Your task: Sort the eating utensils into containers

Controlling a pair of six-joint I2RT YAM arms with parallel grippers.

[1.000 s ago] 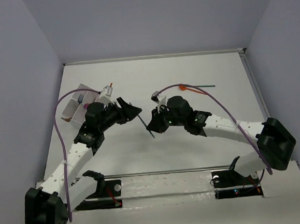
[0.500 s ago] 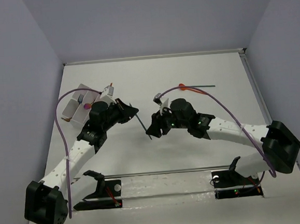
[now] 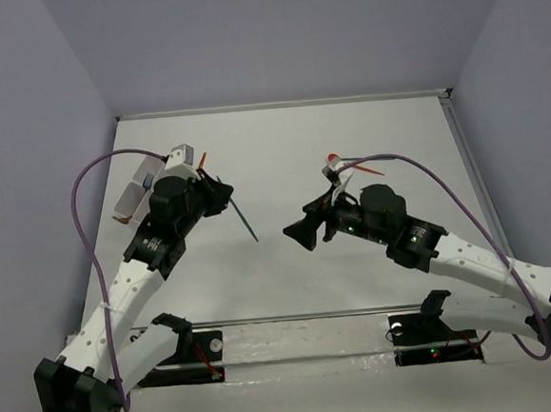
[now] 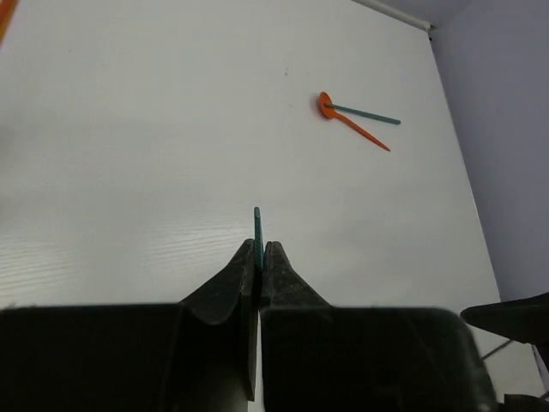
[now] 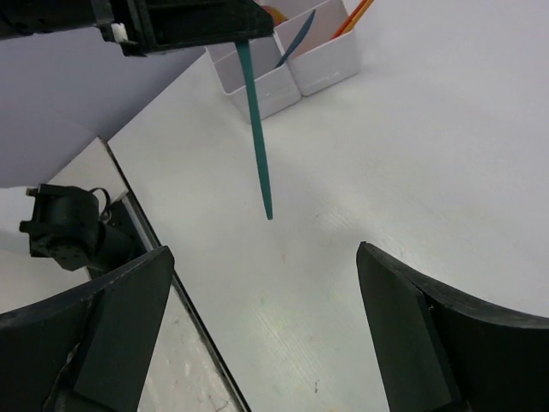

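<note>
The left claw [image 4: 260,249] is clenched on a teal stick [image 4: 256,230], 1 of the eating utensils. Its 2 fingers are pressed flat against the stick's sides. The right claw [image 5: 263,257] is released, its 2 fingers spread wide with only bare table [image 5: 412,154] between them. It holds nothing.

In the top view the 2 claws face each other over the middle of the table, near but apart. The teal stick slants from the left claw down toward the near edge. The tray [image 5: 330,73] sits at the far left of the table, largely hidden there behind the left arm and its purple cable [image 3: 82,197].

The right wrist view shows what the top view hides. 2 white compartments stand side by side, a blue utensil [image 5: 296,39] leaning in 1 and orange sticks [image 5: 356,13] in the other. It also shows the part of the held stick below the claw, which hangs tilted from the left claw with its free end high over the table. That end does not touch the surface.

The left wrist view sees the held stick nearly end-on, as a short stub past the fingertips. It gives the clearest look at the far right of the table, where an orange spoon [image 4: 353,126] lies flat. A second teal stick [image 4: 367,114] lies with 1 end resting on the spoon's bowl. In the top view the right arm covers part of this pair.
</note>
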